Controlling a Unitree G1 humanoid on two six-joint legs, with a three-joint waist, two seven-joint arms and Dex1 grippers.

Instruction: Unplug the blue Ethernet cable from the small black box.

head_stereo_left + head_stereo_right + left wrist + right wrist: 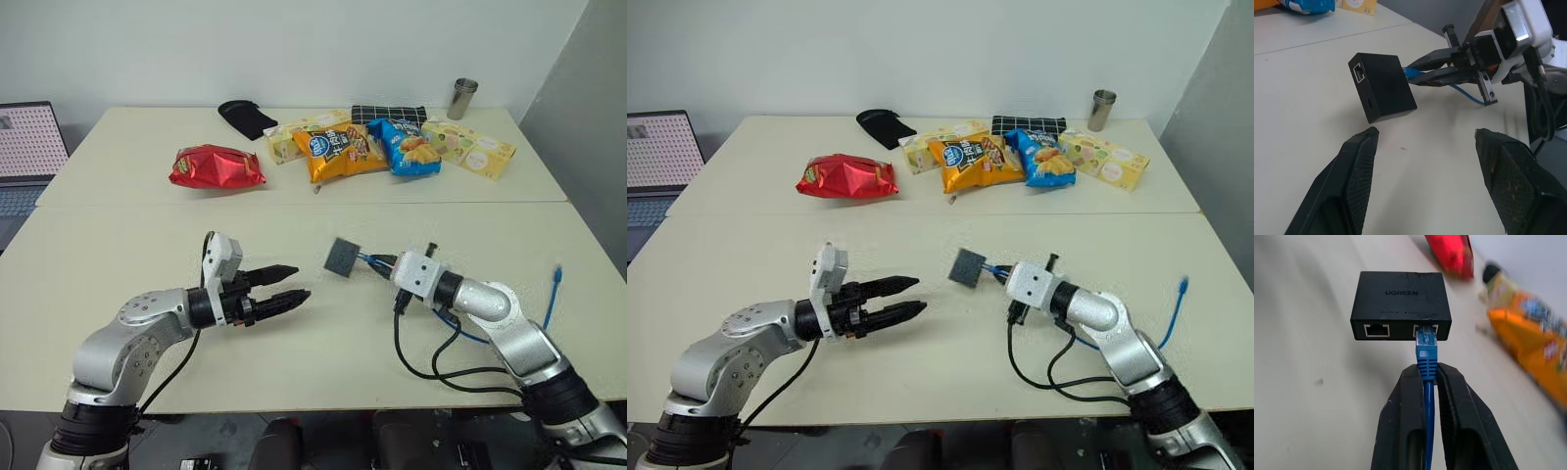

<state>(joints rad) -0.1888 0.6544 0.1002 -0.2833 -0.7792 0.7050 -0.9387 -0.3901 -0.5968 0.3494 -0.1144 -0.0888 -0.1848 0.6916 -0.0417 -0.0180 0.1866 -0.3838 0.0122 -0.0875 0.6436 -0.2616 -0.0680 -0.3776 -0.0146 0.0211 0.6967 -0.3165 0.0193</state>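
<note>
Box looks light and hangs mid-frame off the blue Ethernet cable, which the right gripper pinches just behind the plug boot; left gripper spread wide, should take the rigid box by its flat sides.

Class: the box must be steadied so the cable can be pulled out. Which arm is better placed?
Left: its open tool faces the small black box, while the right tool already pinches the blue Ethernet cable.
</note>
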